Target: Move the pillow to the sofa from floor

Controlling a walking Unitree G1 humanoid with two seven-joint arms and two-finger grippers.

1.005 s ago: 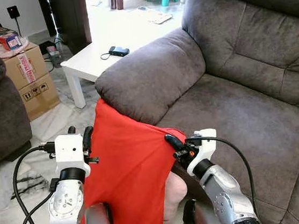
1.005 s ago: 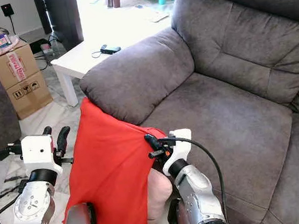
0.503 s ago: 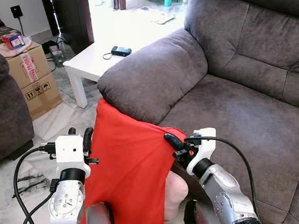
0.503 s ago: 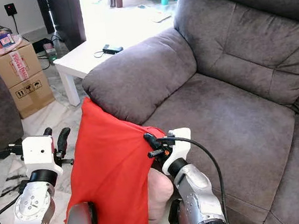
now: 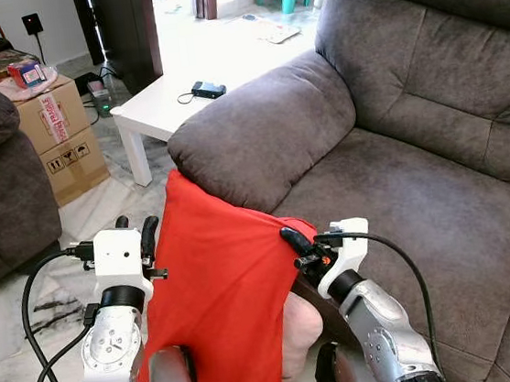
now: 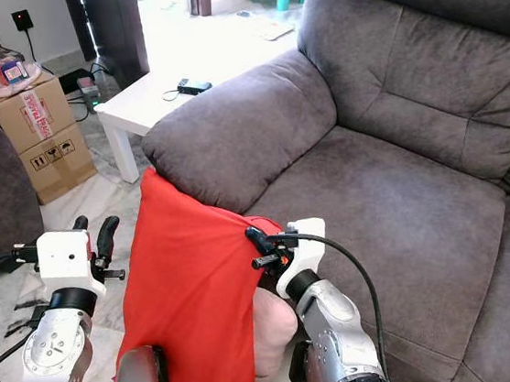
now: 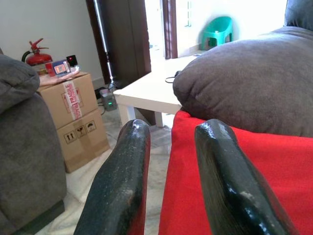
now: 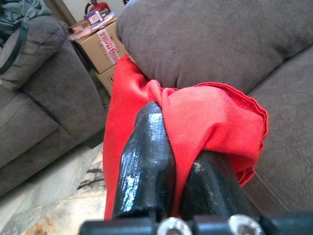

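Right hand [image 5: 291,244], just below the middle of the left eye frame, pinches a bunched corner of the red pillow [image 5: 218,287] between its two black fingers [image 8: 146,161], the cloth squeezed tight between them in the right wrist view. Left hand [image 5: 136,234], at the lower left, stands with its fingers [image 7: 122,186] a little apart, right at the pillow's left edge; I cannot tell whether they touch the cloth. The pillow hangs lifted between the two arms in the lower middle of the frame, its long axis running up and down with a slight lean, its top corner pointing up toward the sofa [image 5: 420,181] armrest [image 5: 262,135] and resting against it. The sofa's grey seat spreads across the right half. A white desk [image 5: 167,104] sits in the upper middle with a small black device [image 5: 208,88] on it, and a cardboard box [image 5: 59,130] stands at the upper left.
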